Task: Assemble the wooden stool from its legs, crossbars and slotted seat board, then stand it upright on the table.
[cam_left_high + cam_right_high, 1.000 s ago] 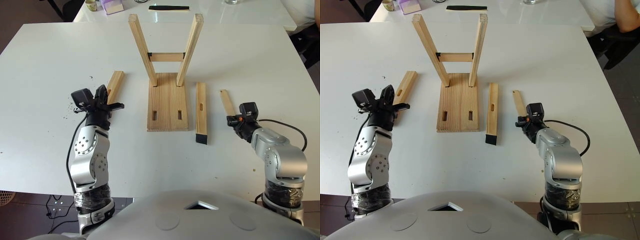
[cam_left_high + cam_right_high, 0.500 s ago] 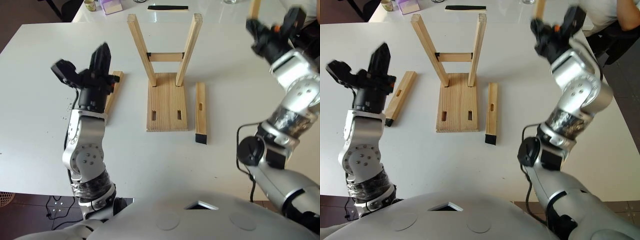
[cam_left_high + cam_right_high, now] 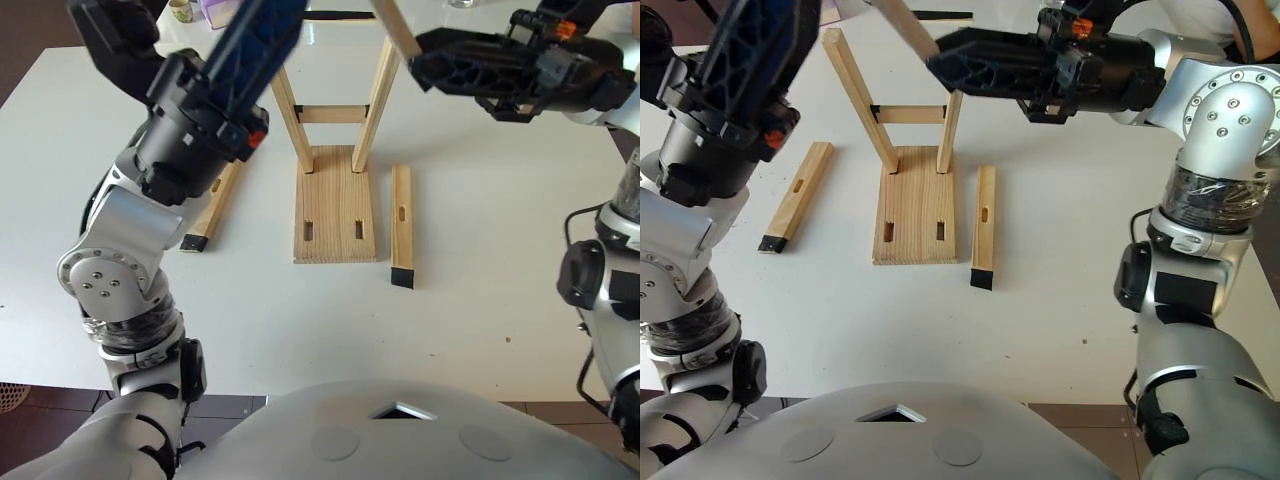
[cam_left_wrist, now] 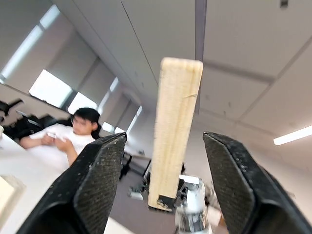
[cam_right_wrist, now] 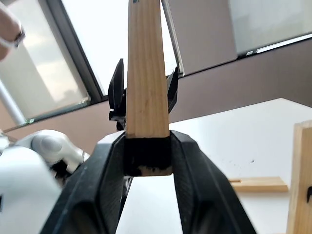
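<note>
A white tabletop [image 3: 500,250] carries the stool parts, and a second white table behind it holds a black strip [image 3: 340,15]. The seat board [image 3: 335,215] lies flat near the middle of the tabletop, with two empty slots showing in its near half. Two legs stand up from its far half, the left upright leg [image 3: 285,100] and the right upright leg [image 3: 378,105], leaning apart toward their tops. A fitted crossbar [image 3: 333,114] joins them partway up.

A loose leg with a black end [image 3: 798,195] lies flat on the tabletop to the left of the board, apart from it. Another loose leg [image 3: 401,225] lies just beside the board's right edge, parallel to it, its black end toward the robot.

The right claw [image 3: 425,48] is raised above the far side of the tabletop and is clamped on the black end of a loose crossbar [image 5: 146,73], which slants up and away from the fingers. The left claw [image 4: 165,139] is raised high over the left side of the tabletop, its fingers [image 4: 95,190] spread apart and gripping nothing. The two claws face each other, and the left wrist view looks out between its parted fingers at the loose crossbar farther off.
</note>
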`<state>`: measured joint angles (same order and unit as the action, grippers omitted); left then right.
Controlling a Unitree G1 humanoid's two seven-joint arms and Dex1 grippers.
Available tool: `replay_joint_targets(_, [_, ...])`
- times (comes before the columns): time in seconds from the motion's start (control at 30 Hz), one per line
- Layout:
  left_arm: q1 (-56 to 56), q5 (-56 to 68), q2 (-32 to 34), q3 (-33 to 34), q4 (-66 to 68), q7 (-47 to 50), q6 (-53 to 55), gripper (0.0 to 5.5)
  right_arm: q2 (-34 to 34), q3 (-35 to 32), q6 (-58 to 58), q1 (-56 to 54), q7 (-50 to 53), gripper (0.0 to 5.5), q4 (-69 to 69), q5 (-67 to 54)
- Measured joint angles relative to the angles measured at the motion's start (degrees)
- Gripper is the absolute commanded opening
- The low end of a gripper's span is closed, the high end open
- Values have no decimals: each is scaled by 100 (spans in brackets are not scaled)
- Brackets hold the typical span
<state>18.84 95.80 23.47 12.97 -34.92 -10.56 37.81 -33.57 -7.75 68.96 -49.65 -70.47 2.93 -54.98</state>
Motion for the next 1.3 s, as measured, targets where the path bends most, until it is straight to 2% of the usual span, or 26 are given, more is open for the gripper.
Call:
replay_joint_targets(0.2, [83, -324, 507, -206, 210, -609, 275, 290, -542, 1000, -673, -90, -1095, 131, -199, 569])
replay_joint_targets(0.37, [86, -626, 695, -232, 212, -995, 296, 290, -577, 1385, -831, -239, -1433, 131, -544, 788])
replay_joint_targets(0.5, [55, -802, 705, -229, 218, -1092, 231, 290, -579, 1428, -844, -364, -1487, 131, -736, 849])
replay_joint_targets(0.87, [-152, -1004, 662, -132, 80, -1183, 2, 130, -702, 1670, -1034, -388, -1805, 131, -859, 1105])
replay_joint_targets(1.13, [-279, -1119, 744, -103, 42, -1265, -134, 130, -588, 1651, -1022, -420, -1745, 131, -986, 1103])
replay_joint_targets(1.17, [-301, -1128, 745, -95, 38, -1272, -169, 130, -552, 1645, -1102, -418, -1726, 167, -992, 1118])
replay_joint_targets(1.3, [-412, -1402, 757, -137, 34, -1366, -228, 130, -339, 1399, -1785, -281, -1298, 219, -955, 1325])
